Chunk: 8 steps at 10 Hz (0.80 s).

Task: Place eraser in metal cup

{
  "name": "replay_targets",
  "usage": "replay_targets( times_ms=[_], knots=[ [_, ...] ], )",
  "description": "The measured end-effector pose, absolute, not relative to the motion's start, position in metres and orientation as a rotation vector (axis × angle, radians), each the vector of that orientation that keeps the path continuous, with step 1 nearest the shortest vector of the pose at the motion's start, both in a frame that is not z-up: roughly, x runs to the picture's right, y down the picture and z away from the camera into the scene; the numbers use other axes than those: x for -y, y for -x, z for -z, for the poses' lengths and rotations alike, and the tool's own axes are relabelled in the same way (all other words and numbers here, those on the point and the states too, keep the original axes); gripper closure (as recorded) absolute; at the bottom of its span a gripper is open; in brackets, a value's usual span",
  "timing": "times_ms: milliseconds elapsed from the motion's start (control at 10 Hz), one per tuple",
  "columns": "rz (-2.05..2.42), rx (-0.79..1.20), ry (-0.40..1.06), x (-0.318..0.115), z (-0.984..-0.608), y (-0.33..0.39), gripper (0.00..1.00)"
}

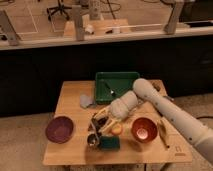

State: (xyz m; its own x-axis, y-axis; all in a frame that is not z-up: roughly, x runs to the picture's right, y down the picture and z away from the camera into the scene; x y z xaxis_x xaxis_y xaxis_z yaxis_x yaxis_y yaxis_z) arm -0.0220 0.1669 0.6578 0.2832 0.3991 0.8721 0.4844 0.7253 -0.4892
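One wooden table (70, 100), tool (98, 125) over metal cup (92, 140).

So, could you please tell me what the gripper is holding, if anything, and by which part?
The gripper, above the small shiny metal cup, seems shut on a small dark block; which part cannot be told.

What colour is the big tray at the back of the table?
Green. The tray shows in the camera view, behind the gripper.
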Motion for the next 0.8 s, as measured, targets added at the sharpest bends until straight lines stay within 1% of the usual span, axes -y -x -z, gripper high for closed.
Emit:
replay_targets(
  times_ms=[300,800],
  knots=[
    [-0.074,1.337,0.788,-0.182,-0.658,0.013,0.68],
    [-0.117,1.349,0.777,-0.193,-0.659,0.023,0.68]
  ],
)
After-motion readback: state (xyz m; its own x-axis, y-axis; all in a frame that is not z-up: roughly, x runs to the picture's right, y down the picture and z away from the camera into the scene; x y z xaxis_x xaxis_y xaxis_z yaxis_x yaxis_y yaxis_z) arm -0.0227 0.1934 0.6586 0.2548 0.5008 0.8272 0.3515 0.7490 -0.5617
